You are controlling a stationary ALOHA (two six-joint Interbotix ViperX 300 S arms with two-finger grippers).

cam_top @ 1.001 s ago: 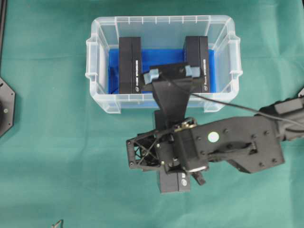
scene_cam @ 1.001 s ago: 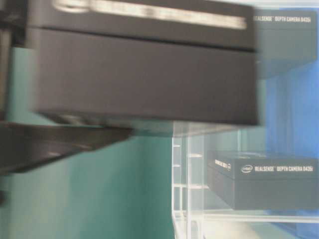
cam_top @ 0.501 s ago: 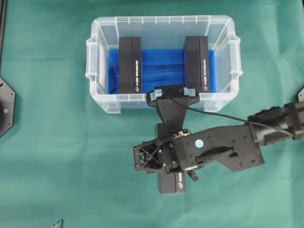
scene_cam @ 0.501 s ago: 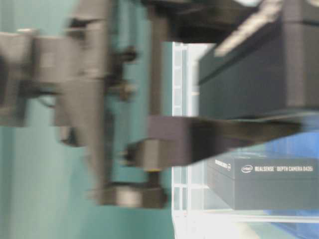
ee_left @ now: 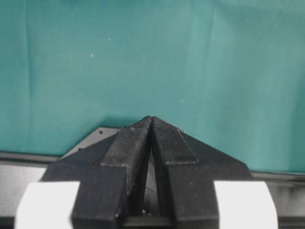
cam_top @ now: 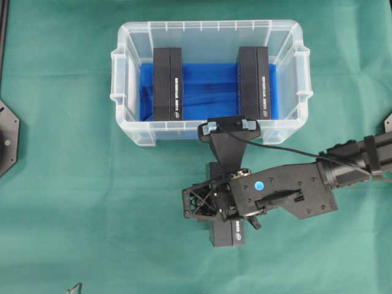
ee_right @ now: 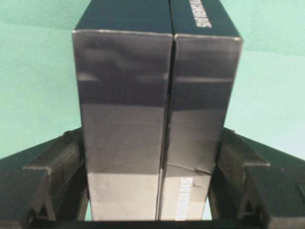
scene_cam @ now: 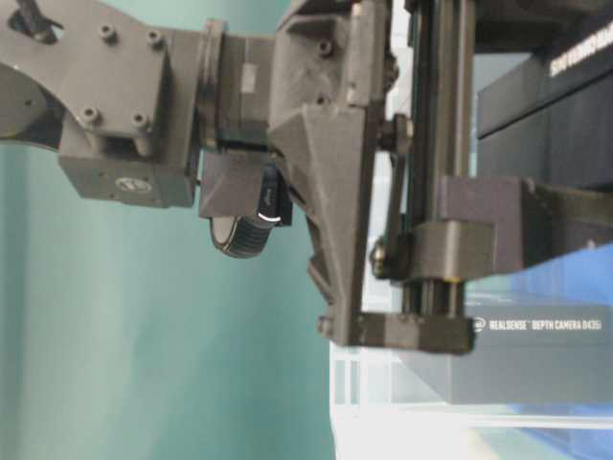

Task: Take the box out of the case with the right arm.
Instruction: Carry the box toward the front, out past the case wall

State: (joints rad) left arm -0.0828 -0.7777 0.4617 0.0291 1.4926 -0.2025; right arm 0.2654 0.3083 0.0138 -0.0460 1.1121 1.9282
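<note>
My right gripper (ee_right: 151, 157) is shut on a black box (ee_right: 157, 105), one finger pressed on each long side. From overhead the held box (cam_top: 228, 234) sticks out below the right gripper (cam_top: 222, 205), over the green cloth just in front of the case (cam_top: 122, 61). The case is a clear tub with a blue floor. In the table-level view the held box (scene_cam: 556, 125) fills the upper right behind the right arm's wrist (scene_cam: 287, 115). Whether the box touches the cloth I cannot tell. My left gripper (ee_left: 151, 120) is shut on nothing, tips together over bare cloth.
Two more black boxes (cam_top: 167, 84) (cam_top: 253, 82) stand on edge inside the case, left and right, with blue floor between them. One box (scene_cam: 536, 364) shows through the case wall at table level. The left arm's base (cam_top: 6, 138) sits at the left edge.
The right arm has sunk lower and its wrist camera has drawn back from over the case to its front wall. The box stays in its grip. The left gripper is unchanged.
</note>
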